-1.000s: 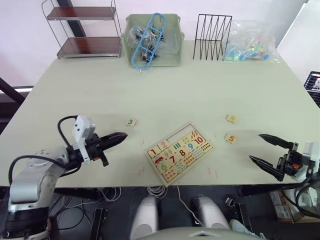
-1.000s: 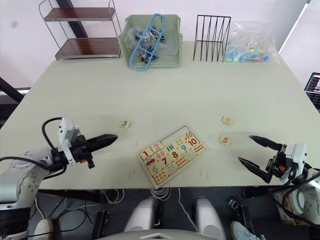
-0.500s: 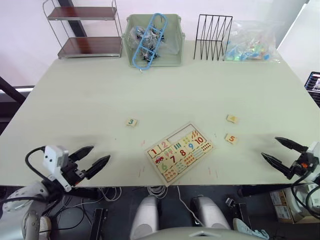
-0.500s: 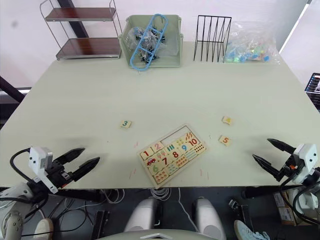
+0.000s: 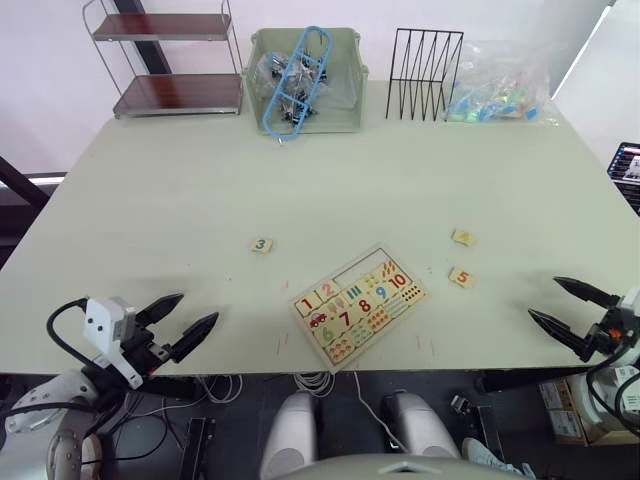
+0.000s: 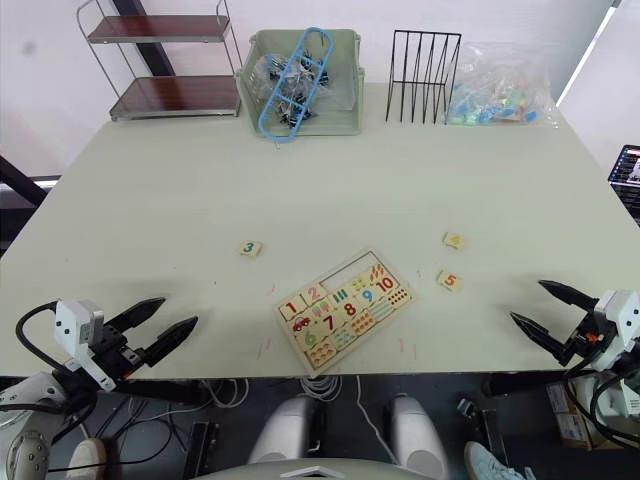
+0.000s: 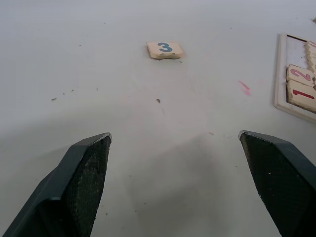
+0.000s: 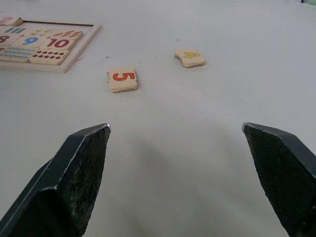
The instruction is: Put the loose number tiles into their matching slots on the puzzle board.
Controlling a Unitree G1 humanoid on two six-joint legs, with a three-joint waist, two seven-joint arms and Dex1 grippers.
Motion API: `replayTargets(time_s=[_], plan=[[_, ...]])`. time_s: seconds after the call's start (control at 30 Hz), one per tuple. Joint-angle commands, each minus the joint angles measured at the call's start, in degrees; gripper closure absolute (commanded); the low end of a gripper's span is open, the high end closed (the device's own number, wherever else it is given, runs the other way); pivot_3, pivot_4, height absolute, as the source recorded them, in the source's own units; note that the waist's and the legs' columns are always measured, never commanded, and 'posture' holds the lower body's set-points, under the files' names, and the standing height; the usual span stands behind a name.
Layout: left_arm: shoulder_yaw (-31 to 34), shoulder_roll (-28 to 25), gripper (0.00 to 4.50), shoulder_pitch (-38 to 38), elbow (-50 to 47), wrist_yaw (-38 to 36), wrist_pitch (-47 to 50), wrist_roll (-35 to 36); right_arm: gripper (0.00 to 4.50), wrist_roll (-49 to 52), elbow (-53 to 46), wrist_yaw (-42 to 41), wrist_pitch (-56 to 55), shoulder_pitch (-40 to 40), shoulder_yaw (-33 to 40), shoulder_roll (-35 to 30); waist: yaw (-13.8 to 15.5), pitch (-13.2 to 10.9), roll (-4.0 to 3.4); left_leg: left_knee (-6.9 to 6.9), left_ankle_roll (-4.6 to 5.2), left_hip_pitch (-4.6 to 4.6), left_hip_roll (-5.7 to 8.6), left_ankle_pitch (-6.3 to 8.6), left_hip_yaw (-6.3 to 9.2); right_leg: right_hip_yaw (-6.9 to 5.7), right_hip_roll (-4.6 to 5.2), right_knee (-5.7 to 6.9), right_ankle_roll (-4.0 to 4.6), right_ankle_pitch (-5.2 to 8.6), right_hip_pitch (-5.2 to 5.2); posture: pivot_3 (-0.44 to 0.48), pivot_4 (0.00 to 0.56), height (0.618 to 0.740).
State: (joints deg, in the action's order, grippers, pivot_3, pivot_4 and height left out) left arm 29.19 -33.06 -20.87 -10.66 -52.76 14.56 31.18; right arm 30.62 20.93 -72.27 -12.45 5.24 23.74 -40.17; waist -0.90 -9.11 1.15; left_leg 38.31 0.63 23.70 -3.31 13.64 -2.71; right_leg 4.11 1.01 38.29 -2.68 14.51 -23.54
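Idling pre-grasp: counter [image 5: 150, 190] carries puzzle board [image 5: 360, 306] near centre; both claws spread, empty, left claw [image 5: 183, 320] at 8 o'clock, right claw [image 5: 566, 306] at 4. Next: grab tile 5 [image 5: 460, 277], tile 4 [image 5: 462, 237], tile 3 [image 5: 261, 244].

Far edge of the pale table [image 5: 150, 190], left to right: two-tier metal shelf [image 5: 168, 60], green bin [image 5: 305, 82] holding bagged black clips [image 5: 295, 75], black wire rack [image 5: 425, 62], clear plastic bag [image 5: 500, 85] of colourful pieces.
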Motion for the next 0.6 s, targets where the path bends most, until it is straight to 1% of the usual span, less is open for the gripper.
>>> replayTargets(time_s=[0.03, 0.27, 0.6], plan=[[0.7, -0.1, 0.11, -0.2, -1.0, 0.3, -1.3, 0.4, 0.0, 1.6, -3.6, 0.3, 0.7, 0.0, 1.4, -0.1, 0.0, 0.0, 0.0, 0.0, 0.0, 0.0, 0.0, 0.0, 0.0, 0.0, 0.0, 0.0, 0.0, 0.0, 0.0, 0.0, 0.15, 0.74], [0.5, -0.3, 0.11, 0.5, -0.2, 0.5, -1.9, 0.2, 0.0, 2.1, -6.2, 1.5, 2.3, 0.9, 1.9, 0.3, 0.0, 0.0, 0.0, 0.0, 0.0, 0.0, 0.0, 0.0, 0.0, 0.0, 0.0, 0.0, 0.0, 0.0, 0.0, 0.0, 0.15, 0.74], [-0.5, -0.6, 0.11, 3.3, 2.1, 0.4, -2.8, -0.4, 0.0, 2.9, -9.6, 3.8, 4.0, 3.1, 2.2, 1.4, 0.0, 0.0, 0.0, 0.0, 0.0, 0.01, 0.0, 0.0, -0.01, 0.0, 0.0, 0.0, 0.0, 0.0, -0.01, 0.0, 0.15, 0.74]])
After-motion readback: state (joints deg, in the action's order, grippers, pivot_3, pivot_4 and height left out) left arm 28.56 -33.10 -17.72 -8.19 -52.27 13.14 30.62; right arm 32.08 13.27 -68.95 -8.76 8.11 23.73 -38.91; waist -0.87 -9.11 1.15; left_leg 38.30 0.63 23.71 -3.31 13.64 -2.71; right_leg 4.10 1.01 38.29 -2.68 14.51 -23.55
